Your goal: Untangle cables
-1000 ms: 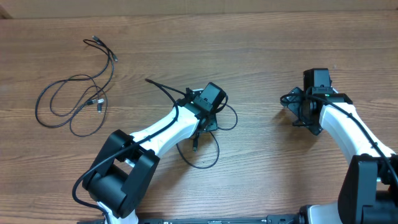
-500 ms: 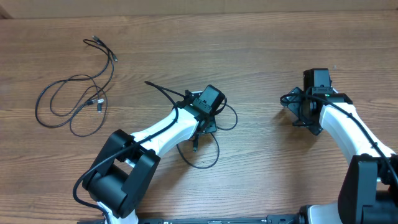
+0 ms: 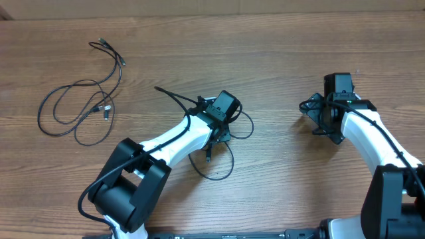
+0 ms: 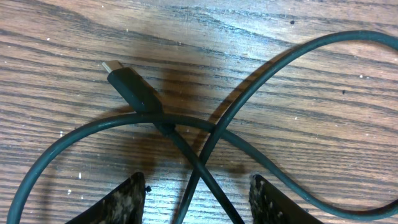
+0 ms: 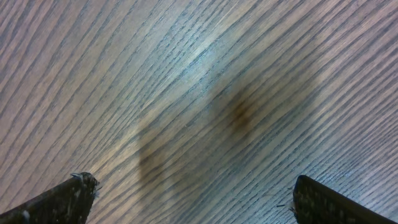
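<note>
While the left gripper (image 4: 199,208) hangs low over the wooden table (image 3: 279,53), its two fingers (image 4: 127,202) stand apart, and nothing is clamped between them. Right there in the wrist view, a thin black cable (image 4: 200,167) crosses over itself just ahead of the fingertips, and its strands run down into the gap between the jaws. Its plug (image 4: 134,90), black with a small silvery tip, lies flat on the wood just beyond the crossing, tip pointing up and to the left in that view. From overhead, this cable curls around and under the left gripper near the middle of the table. One loop bulges toward the front edge, another pokes out to the right, and one end points toward the front too. Over on the far left, well apart from both arms, a second bundle of cables (image 3: 73,113) lies in loose overlapping loops, with a tail of small plug ends reaching toward the back. On the other side, the right gripper (image 5: 193,205) hovers above bare wood grain, fingers spread wide, holding nothing at all.
</note>
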`<move>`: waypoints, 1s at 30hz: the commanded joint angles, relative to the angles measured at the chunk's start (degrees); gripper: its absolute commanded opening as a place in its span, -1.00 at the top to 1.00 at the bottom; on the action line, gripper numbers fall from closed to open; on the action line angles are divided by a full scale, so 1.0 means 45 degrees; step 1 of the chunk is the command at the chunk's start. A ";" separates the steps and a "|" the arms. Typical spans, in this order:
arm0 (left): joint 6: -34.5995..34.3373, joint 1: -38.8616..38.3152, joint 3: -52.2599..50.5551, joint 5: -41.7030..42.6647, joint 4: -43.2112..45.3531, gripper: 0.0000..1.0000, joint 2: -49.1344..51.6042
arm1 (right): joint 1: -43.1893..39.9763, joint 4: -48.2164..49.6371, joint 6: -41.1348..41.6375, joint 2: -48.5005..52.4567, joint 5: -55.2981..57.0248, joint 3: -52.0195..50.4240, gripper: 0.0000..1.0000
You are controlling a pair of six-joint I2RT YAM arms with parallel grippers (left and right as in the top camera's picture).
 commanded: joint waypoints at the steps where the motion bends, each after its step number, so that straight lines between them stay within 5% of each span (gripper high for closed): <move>1: -0.0087 -0.0039 -0.0078 -0.0223 0.0049 -0.10 0.0024 | -0.0034 0.0063 -0.0087 -0.0199 0.0010 0.0010 -1.00; 23: -0.0083 -0.0039 -0.0078 -0.0214 0.0049 -0.16 0.0024 | -0.0034 0.0063 -0.0087 -0.0199 0.0010 0.0010 -1.00; 30: -0.0083 -0.0039 -0.0078 -0.0209 0.0053 0.44 0.0024 | -0.0034 0.0068 -0.0087 -0.0199 0.0010 0.0010 -0.99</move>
